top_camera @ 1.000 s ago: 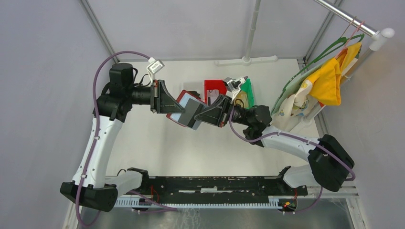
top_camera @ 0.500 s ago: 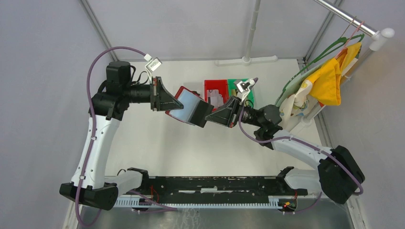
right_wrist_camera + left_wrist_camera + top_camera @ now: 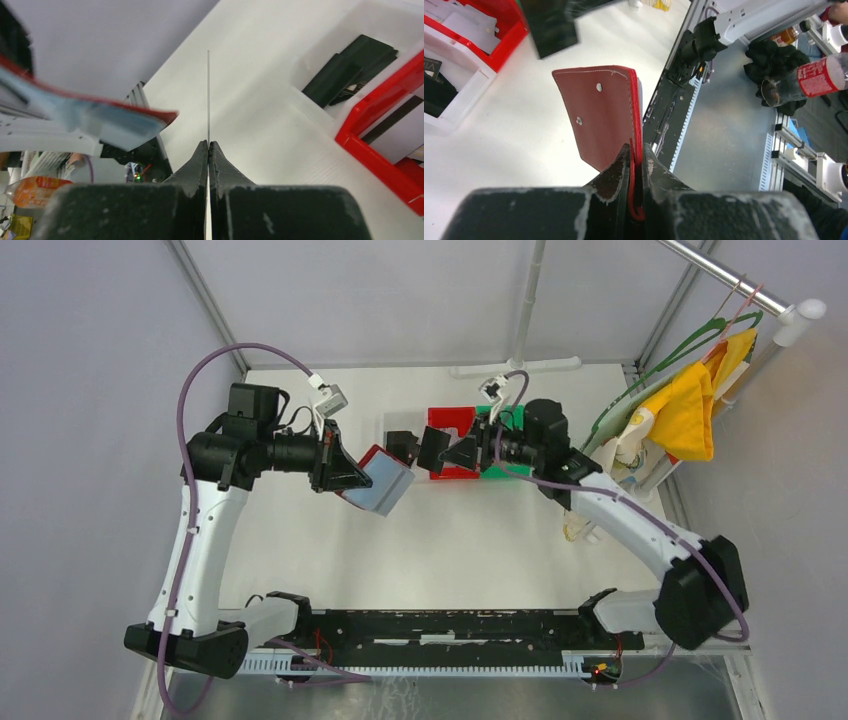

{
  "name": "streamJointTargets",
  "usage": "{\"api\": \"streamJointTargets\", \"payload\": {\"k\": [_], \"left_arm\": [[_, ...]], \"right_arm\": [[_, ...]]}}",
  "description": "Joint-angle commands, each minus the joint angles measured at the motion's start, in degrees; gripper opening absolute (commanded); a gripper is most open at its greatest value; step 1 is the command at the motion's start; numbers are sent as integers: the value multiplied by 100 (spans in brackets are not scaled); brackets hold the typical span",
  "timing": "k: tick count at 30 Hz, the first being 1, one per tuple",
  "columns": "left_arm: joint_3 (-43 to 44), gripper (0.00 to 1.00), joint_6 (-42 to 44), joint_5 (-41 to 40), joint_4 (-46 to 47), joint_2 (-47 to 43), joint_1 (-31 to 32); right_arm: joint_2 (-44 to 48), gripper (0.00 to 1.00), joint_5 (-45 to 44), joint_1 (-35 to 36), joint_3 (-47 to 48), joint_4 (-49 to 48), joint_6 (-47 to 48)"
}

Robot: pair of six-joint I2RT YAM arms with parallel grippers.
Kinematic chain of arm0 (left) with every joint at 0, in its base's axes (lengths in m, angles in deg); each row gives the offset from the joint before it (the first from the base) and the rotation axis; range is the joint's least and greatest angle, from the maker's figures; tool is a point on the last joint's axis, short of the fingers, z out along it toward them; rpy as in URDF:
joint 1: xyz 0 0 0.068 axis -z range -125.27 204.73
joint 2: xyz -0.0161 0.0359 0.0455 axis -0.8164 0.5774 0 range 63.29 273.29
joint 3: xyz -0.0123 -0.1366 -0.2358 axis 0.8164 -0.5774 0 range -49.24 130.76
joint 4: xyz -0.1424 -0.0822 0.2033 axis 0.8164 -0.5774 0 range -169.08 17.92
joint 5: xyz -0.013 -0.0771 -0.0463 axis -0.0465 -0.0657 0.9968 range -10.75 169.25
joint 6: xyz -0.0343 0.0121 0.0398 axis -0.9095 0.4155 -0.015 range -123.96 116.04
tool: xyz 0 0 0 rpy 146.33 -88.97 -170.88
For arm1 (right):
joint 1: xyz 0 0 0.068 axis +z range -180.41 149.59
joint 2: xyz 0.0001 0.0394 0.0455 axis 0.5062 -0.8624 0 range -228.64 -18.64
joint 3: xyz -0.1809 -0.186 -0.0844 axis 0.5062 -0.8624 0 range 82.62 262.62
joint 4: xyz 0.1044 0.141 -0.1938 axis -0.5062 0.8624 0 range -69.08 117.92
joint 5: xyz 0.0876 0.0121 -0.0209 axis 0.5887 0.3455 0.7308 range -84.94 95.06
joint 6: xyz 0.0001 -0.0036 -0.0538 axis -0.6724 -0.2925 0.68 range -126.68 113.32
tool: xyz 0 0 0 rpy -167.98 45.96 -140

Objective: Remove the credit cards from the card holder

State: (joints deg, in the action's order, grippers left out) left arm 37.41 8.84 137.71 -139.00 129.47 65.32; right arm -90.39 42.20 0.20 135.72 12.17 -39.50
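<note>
My left gripper (image 3: 352, 478) is shut on the dark red card holder (image 3: 378, 486) and holds it above the table with its grey-blue inside turned up. In the left wrist view the fingers (image 3: 614, 172) pinch its folded edge (image 3: 599, 112). My right gripper (image 3: 452, 454) is shut on a dark credit card (image 3: 432, 448), held clear of the holder next to the red bin. In the right wrist view the card (image 3: 208, 95) shows edge-on as a thin line from the gripper (image 3: 208, 145), with the holder (image 3: 100, 120) blurred at the left. The card also shows at the top of the left wrist view (image 3: 549, 25).
A red bin (image 3: 452, 416) and a green bin (image 3: 516, 420) stand at the back centre. A white bin with dark flat items (image 3: 350, 70) stands beside the red one. A rack with a yellow cloth (image 3: 690, 410) stands at the right.
My right gripper has drawn the dark card away from the card holder, back and to the right toward the bins. My left gripper has kept its hold on the holder and shifted slightly left.
</note>
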Motion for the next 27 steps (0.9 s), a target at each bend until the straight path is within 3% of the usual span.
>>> {"api": "streamJointTargets", "payload": {"k": [1, 8, 12, 18, 27], "left_arm": [[219, 2, 1321, 207, -854, -41, -5], [102, 2, 1947, -39, -1082, -287, 14], [-522, 2, 2114, -505, -1056, -271, 37], [-1304, 2, 2592, -972, -1013, 78, 324], [-2774, 2, 2896, -2624, 496, 466, 1112]], "right_arm": [[-1234, 0, -416, -8, 1115, 864, 746], [-3652, 0, -839, 30, 3498, 1923, 964], [-4638, 0, -950, 65, 4464, 2099, 824], [-5330, 0, -1075, 115, 5006, 2044, 608], [-5704, 4, -1078, 247, 5028, 1611, 466]]}}
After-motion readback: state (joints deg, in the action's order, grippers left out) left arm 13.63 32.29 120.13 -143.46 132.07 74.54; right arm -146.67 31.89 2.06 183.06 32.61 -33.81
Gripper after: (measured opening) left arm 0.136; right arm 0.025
